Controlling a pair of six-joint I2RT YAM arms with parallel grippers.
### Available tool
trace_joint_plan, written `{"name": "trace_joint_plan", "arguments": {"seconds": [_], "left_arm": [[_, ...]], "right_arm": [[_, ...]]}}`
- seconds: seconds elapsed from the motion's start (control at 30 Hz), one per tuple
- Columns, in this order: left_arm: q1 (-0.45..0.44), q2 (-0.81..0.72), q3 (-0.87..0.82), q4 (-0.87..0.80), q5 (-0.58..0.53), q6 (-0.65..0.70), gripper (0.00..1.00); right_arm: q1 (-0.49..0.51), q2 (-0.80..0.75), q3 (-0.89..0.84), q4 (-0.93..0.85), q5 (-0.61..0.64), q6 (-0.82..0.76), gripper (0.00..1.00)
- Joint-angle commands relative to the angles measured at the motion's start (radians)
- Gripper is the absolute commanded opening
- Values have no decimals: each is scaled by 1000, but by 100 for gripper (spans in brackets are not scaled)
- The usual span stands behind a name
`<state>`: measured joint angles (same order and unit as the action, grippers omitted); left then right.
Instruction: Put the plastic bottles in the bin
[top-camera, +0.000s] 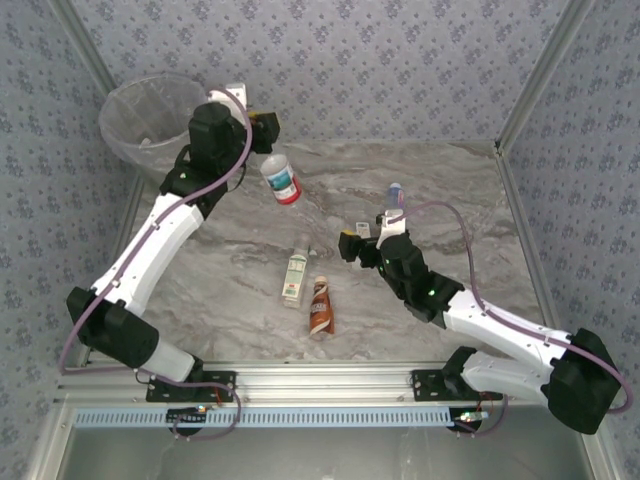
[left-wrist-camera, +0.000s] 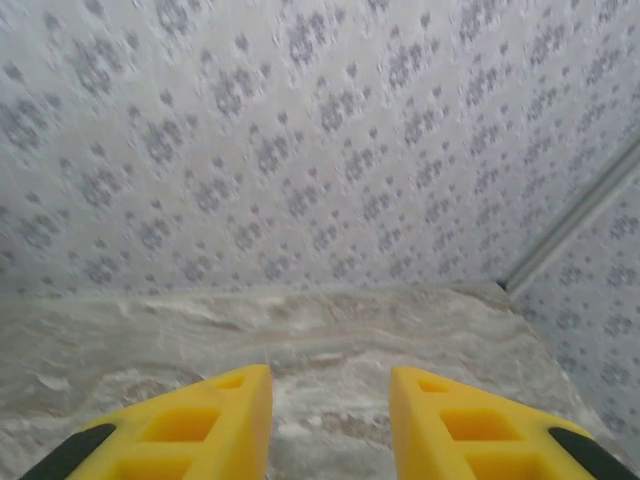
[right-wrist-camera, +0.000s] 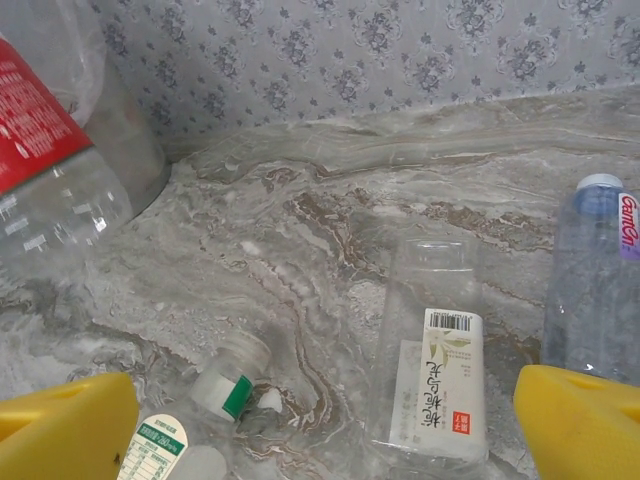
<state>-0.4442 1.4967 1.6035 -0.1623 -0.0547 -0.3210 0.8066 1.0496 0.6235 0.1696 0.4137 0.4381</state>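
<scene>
The bin (top-camera: 150, 115) stands at the tabletop's far left corner, with the left gripper (top-camera: 264, 130) beside it, partly closed on the red-labelled bottle. Toward the middle are a clear bottle (top-camera: 295, 272) and a brown bottle (top-camera: 320, 306). The right gripper (top-camera: 350, 246) is spread and empty beside a blue-capped bottle (top-camera: 394, 196).

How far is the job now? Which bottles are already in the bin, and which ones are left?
Done: unclear, since the contents of the bin cannot be made out through its liner. In hand: the red-labelled bottle; the left gripper is partly closed on it and the right gripper is open. Left: five bottles outside the bin, namely the red-labelled bottle, blue-capped bottle, two clear white-labelled bottles and brown-white bottle.
</scene>
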Motion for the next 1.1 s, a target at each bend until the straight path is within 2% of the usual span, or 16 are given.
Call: {"name": "trace_joint_plan", "arguments": {"seconds": [0.0,0.1,0.27,0.43,0.57,0.7,0.87,0.9,1.07], "left_arm": [[8,28,111,-4,-102,94,0],[22,55,161,8,-142,126,0],[91,113,263,27,-103,82,0],[162,196,426,20,-205,66,0],[246,266,554,1,-210,11,0],[283,370,766,-75,-251,87,0],[321,589,1172,-253,-327,218,0],[329,613,1208,-256,-329,242,0],[398,548,990,-88,-281,306,0]], "right_arm": [[-5,-7,1,15,34,12,99],[-5,-8,1,11,36,11,99],[-6,-5,1,14,36,10,99],[-7,-5,5,8,28,7,99],[-8,-11,-3,1,29,13,99],[-7,-14,-7,-2,31,19,99],[-7,-20,-10,-11,33,23,99],[-7,-23,-10,-14,34,24,99],[-6,-41,-22,-28,46,28,99]]}}
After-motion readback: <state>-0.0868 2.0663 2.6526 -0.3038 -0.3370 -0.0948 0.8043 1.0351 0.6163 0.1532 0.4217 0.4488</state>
